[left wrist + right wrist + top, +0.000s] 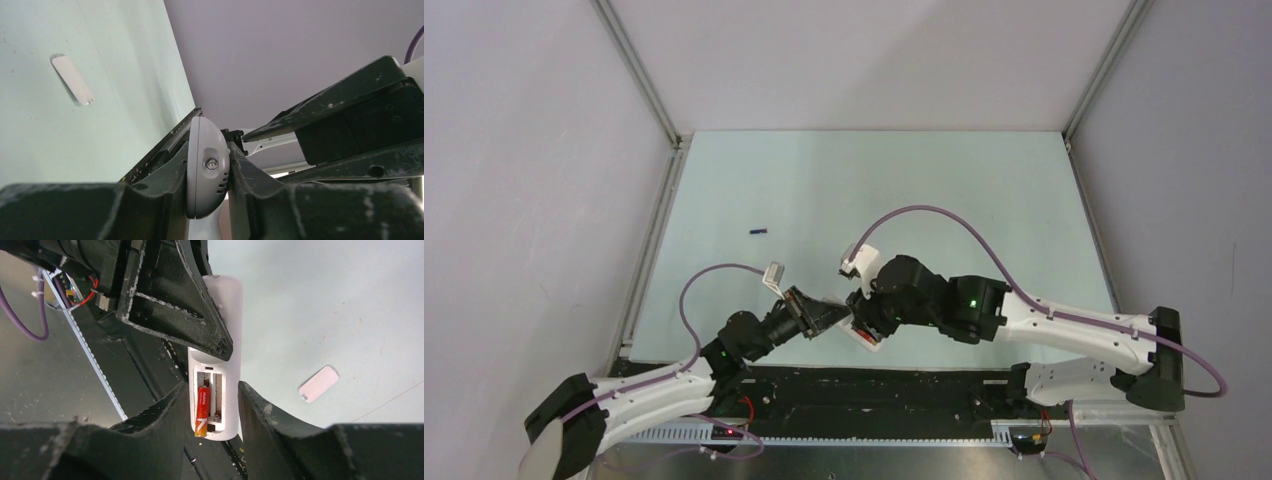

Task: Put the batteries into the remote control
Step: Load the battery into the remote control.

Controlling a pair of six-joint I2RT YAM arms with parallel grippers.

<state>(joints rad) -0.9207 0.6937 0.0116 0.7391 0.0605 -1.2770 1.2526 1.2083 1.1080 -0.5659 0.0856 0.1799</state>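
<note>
The white remote control [226, 315] is held off the table in my left gripper, back side up, with its battery bay open. The red-orange battery [202, 411] lies in the bay's left slot, its lower end sticking out past the bay's edge; the other slot is empty. My left gripper [208, 150] is shut on the remote's rounded end [205, 165]. My right gripper [213, 385] is part open by the remote's other end, not gripping it. The dark blue battery [758, 233] lies on the table, far left of both grippers [829, 318] [861, 322].
The small white cover plate [318, 384] lies flat on the pale green table [944, 190], also seen in the left wrist view [73, 80]. A black strip [884, 385] with cables runs along the near edge under the grippers. Grey walls [524, 150] close in the table.
</note>
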